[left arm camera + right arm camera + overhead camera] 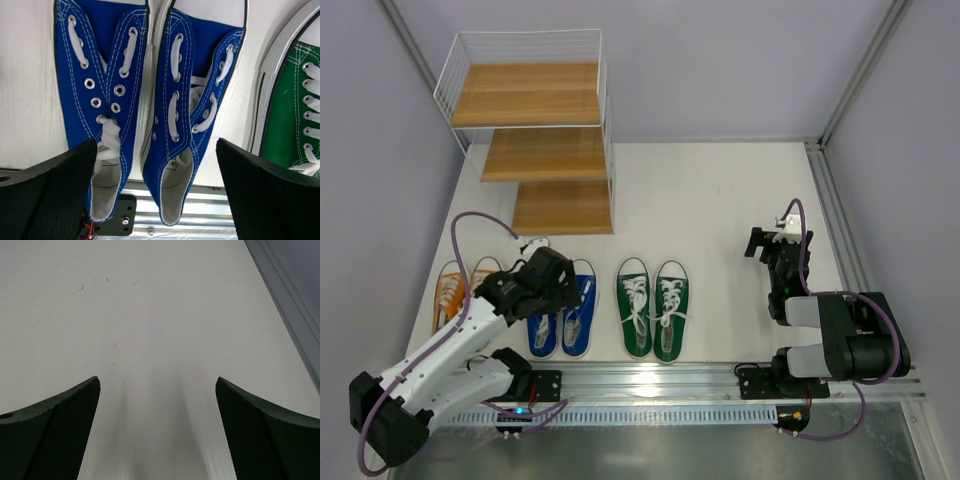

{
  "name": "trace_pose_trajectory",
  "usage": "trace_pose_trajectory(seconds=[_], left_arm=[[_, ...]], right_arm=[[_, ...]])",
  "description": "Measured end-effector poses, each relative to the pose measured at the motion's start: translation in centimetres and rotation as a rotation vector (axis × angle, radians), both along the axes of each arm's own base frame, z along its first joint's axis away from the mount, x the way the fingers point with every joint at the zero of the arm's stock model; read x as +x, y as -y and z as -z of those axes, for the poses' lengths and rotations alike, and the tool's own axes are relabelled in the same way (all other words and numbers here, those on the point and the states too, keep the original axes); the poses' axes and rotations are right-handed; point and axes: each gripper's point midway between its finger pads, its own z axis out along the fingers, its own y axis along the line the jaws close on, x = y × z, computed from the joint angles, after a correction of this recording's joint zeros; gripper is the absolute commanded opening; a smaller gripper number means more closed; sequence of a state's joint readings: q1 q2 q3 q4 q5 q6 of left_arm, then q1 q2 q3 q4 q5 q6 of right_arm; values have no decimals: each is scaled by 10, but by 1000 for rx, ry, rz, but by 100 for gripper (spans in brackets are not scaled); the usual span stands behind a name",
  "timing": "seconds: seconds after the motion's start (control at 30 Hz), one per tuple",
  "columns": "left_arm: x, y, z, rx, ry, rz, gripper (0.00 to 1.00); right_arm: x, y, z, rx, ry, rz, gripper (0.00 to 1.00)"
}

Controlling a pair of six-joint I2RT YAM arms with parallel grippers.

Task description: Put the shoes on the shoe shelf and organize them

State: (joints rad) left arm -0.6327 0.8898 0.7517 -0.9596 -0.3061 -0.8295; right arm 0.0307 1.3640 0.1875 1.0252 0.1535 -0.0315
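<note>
left gripper (156, 145): fingers apart, poised over blue pair (563, 318) | right gripper (157, 382): fingers apart, nothing between them, above table (720, 200) near right edge | shoes: orange pair (453, 290), blue pair, green pair (653, 308) in a row on table along near edge, left half | shelf (545, 150): far left corner

- We read no word, brand or number in any of the three views.
- Lower centre of the left wrist view: the blue shoe (172, 107) has an insole print (176, 164), too blurred to read.
</note>
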Motion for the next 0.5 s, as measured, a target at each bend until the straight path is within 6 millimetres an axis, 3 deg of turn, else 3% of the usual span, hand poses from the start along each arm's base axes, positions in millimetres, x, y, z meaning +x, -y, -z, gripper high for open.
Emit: trace_pose_trajectory(seconds=[0.23,0.5], left_arm=[[-2,7,30,0,-67,-13,100],[1,-2,42,38,-65,-68,91]], right_arm=[[0,0,0,0,0,0,97],[0,0,0,0,0,0,97]])
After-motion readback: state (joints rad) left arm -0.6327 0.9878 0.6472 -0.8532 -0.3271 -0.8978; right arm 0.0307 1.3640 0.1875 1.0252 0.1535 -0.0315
